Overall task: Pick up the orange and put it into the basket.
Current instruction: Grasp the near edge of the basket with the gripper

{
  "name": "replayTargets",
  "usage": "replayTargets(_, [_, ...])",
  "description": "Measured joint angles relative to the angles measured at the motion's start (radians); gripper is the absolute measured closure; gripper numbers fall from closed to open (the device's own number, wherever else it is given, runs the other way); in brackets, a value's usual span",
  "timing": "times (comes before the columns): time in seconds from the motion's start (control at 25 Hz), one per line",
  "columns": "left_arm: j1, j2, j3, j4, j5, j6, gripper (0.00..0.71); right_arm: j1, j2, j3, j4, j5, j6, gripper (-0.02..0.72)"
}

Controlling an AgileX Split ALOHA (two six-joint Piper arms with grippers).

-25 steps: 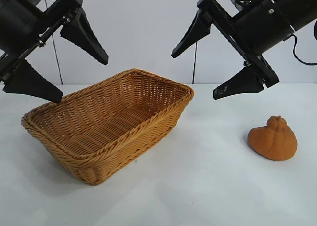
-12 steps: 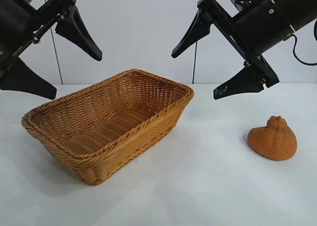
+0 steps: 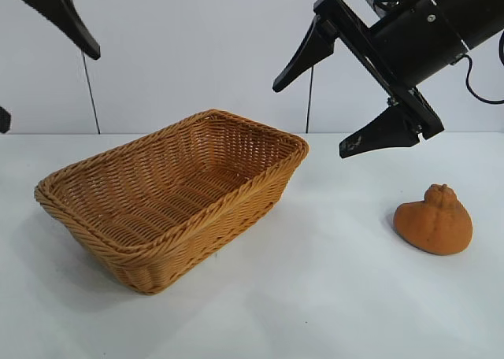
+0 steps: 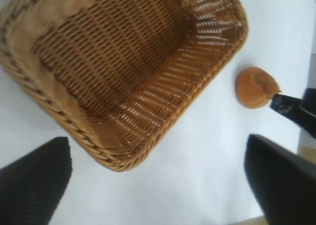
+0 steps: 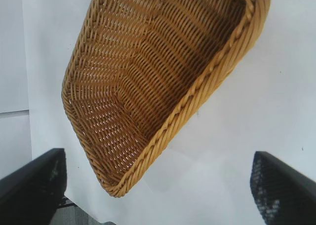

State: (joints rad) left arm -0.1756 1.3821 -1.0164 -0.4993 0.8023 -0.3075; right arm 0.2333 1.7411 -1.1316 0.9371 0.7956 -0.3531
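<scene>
White table (image 3: 331,296): right hand (image 3: 346,99) wide open, empty.

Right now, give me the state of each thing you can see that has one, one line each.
orange: lying on the table, out of the basket, not held.
wicker basket: upright on the table, nothing inside.
left end effector: open, raised high above the basket's left end.
right end effector: open, in the air between basket and orange, holding nothing.

no readable text, labels or numbers anywhere (all surfaces plain)
</scene>
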Motion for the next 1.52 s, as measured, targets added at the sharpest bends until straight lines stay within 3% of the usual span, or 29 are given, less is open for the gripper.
replayTargets(0.24, [-0.059,0.01,0.003,0.24,0.008,-0.292,0.037,0.0,0.0,0.0,0.0,0.004,0.0,0.01])
replayTargets(0.36, [-0.081,0.055,0.003,0.293,0.005,-0.403,0.037,0.0,0.0,0.0,0.0,0.008,0.0,0.01])
replayTargets(0.6, [-0.087,0.162,0.003,0.305,-0.024,-0.501,0.037,0.0,0.0,0.0,0.0,0.009,0.0,0.01])
replayTargets(1.52, [-0.087,0.498,0.003,0.192,-0.243,-0.505,0.037,0.0,0.0,0.0,0.0,0.009,0.0,0.01])
